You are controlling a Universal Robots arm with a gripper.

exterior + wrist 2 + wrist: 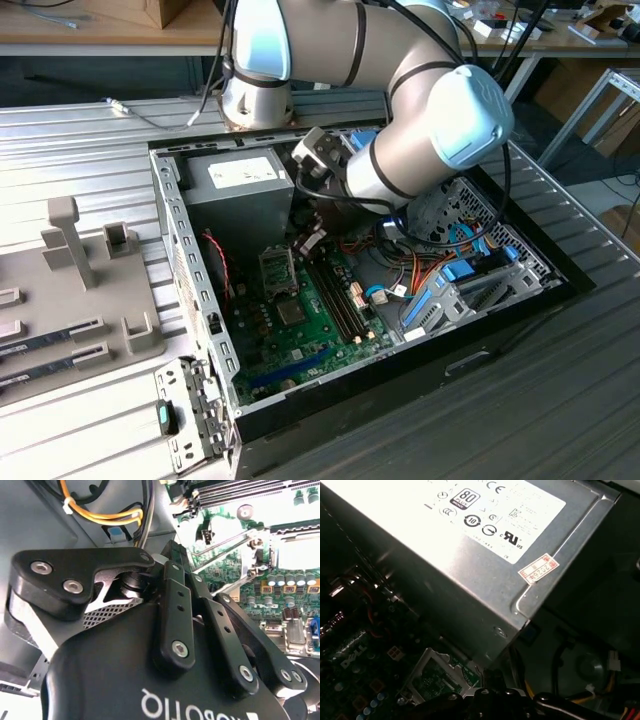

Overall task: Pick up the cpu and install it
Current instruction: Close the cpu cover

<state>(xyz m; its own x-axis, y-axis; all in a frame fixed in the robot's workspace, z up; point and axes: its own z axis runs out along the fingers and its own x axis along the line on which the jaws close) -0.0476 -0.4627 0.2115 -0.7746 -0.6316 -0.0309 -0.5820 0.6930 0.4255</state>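
Note:
My gripper hangs low inside the open computer case, just to the exterior view's right of the silver metal socket frame on the green motherboard. A small pale-grey flat piece shows at its tip; I cannot tell whether that is the cpu. In the second wrist view the gripper's black linkage covers the foreground, and beyond it the socket glares bright with its metal lever raised. The first wrist view has the socket frame close under the power supply.
The grey power supply box stands right behind the socket. Memory slots, a small dark chip and bundled cables crowd the board. The case wall rises beside it. A grey fixture tray lies outside the case.

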